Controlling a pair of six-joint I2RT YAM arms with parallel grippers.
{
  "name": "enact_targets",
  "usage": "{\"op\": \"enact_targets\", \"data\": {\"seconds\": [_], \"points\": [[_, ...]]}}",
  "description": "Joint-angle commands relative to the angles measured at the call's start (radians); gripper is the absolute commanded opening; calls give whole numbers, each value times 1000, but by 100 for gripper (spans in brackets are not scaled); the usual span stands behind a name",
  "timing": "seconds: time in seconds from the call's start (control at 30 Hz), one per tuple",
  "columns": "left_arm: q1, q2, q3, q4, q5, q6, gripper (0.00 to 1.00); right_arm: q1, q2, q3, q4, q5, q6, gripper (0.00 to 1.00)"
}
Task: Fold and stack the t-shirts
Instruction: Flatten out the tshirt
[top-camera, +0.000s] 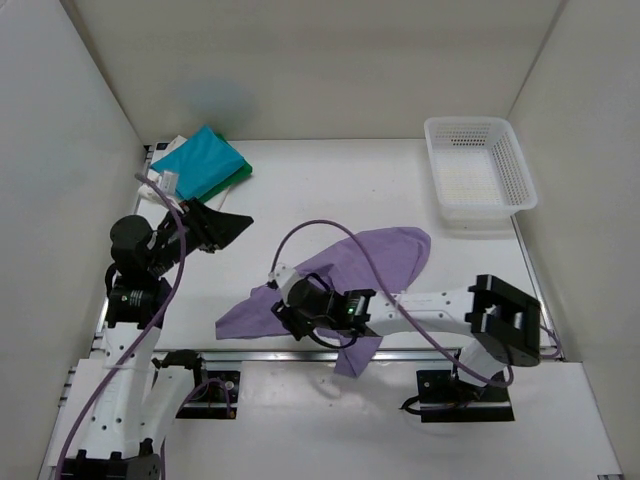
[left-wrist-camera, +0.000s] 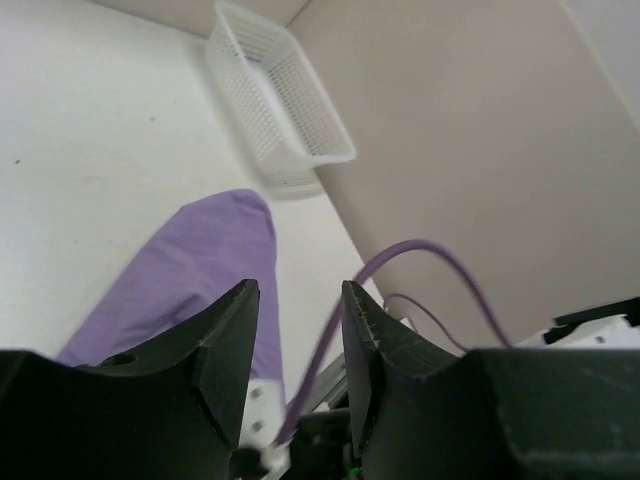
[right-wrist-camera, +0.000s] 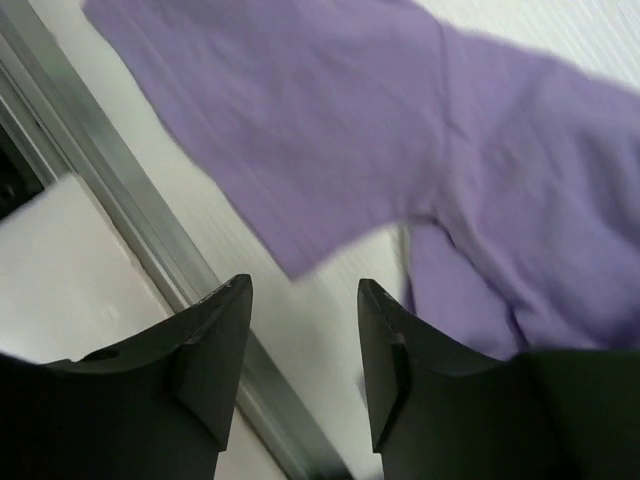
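A lavender-purple t-shirt (top-camera: 375, 258) lies crumpled across the table's front middle, one part hanging over the front edge. It also shows in the left wrist view (left-wrist-camera: 190, 270) and the right wrist view (right-wrist-camera: 330, 120). A folded teal t-shirt (top-camera: 203, 162) lies on a dark green one (top-camera: 240, 174) at the back left, with white cloth (top-camera: 168, 150) beside them. My right gripper (top-camera: 285, 312) is open and empty just above the shirt's left end near the front edge; its fingertips (right-wrist-camera: 232, 300) frame bare table. My left gripper (top-camera: 238, 222) is open and empty, raised left of the shirt.
A white lattice basket (top-camera: 510, 165) stands at the back right, also in the left wrist view (left-wrist-camera: 290, 110). A metal rail (right-wrist-camera: 110, 210) runs along the table's front edge. Purple cables (top-camera: 300, 235) loop over the arms. White walls close in the sides and back.
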Motion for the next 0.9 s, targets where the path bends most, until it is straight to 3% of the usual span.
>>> {"op": "enact_targets", "data": {"seconds": [0.0,0.27,0.67,0.73,0.83,0.87], "points": [[29,23,70,98,109,-115,50,12,113,86,163,16,-66,45],[23,-21,41,168,110,-177,49,26,327,229,209,16,-120,52],[25,-4,46,129,99,-122,50,58,407,258,218,-7,-86,60],[29,2,37,122,95,-115,50,52,437,265,212,-7,-84,57],[37,8,44,58,78,-63,50,35,425,223,241,13,-55,40],[42,9,43,61,78,-49,49,35,416,189,261,11,-51,29]]}}
